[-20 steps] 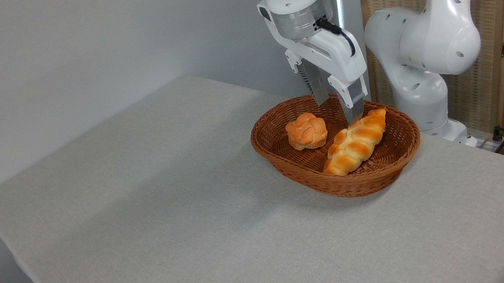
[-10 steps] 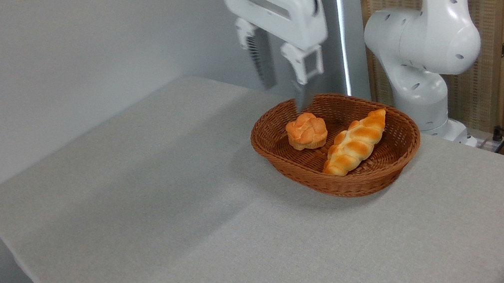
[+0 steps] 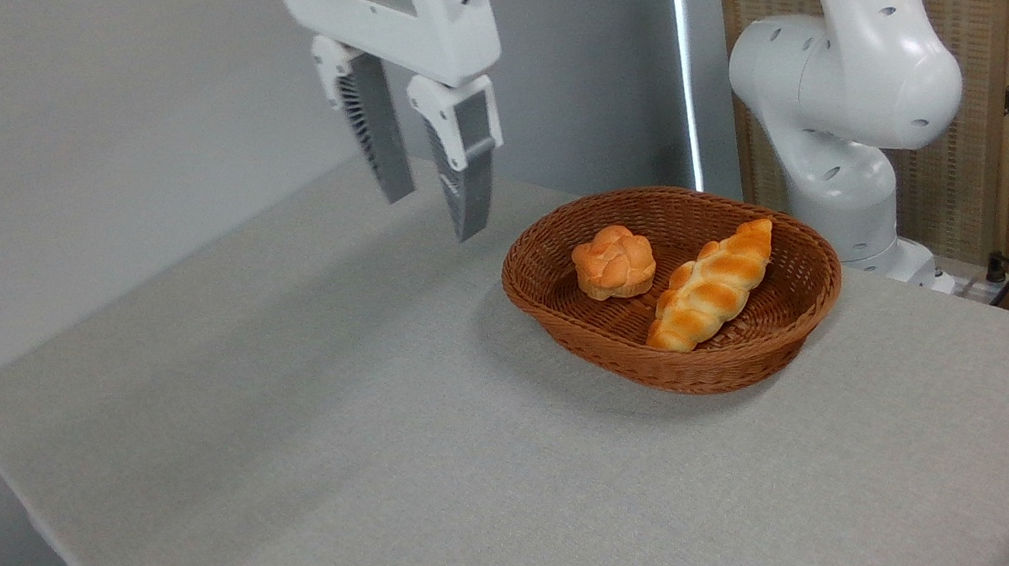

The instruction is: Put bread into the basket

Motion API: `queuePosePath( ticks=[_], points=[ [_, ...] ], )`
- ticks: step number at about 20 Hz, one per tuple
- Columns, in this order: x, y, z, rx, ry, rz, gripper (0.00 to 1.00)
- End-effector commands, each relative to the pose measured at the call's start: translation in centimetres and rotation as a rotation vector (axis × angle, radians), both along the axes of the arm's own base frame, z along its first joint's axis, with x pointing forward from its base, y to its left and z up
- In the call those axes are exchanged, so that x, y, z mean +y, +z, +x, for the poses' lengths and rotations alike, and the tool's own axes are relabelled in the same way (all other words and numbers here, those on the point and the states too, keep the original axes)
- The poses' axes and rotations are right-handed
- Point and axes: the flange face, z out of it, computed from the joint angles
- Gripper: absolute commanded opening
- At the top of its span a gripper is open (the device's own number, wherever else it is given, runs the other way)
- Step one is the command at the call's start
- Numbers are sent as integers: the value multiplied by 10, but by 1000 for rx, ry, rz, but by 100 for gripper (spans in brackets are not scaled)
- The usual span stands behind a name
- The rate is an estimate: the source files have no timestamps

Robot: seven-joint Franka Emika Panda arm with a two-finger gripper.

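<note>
Bread (image 3: 711, 286) lies inside the basket (image 3: 558, 300), right of a small round bun (image 3: 614, 263). Gripper (image 3: 432, 205) hangs left of the basket, above the table (image 3: 339, 451), fingers apart, empty.

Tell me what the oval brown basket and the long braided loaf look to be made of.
Oval brown basket: woven wicker or rattan, judging by its visible strand weave and braided rim. Long golden-orange braided loaf: baked bread by its look, though the smooth, slightly glossy crust could equally mean a foam or plastic replica.
</note>
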Motion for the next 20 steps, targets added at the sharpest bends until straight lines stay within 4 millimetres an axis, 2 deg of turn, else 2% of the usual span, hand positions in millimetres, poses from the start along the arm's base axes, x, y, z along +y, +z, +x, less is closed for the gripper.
queuePosePath(
  ticks=[1,4,5,6,20],
  points=[
    [-18,9,26,-8,57,-1,100],
    [-28,5,35,-16,47,9,100],
    [-24,7,40,-22,67,9,100],
    [-27,7,46,-24,68,15,100],
    [-24,-1,47,-5,66,76,100]
  ],
)
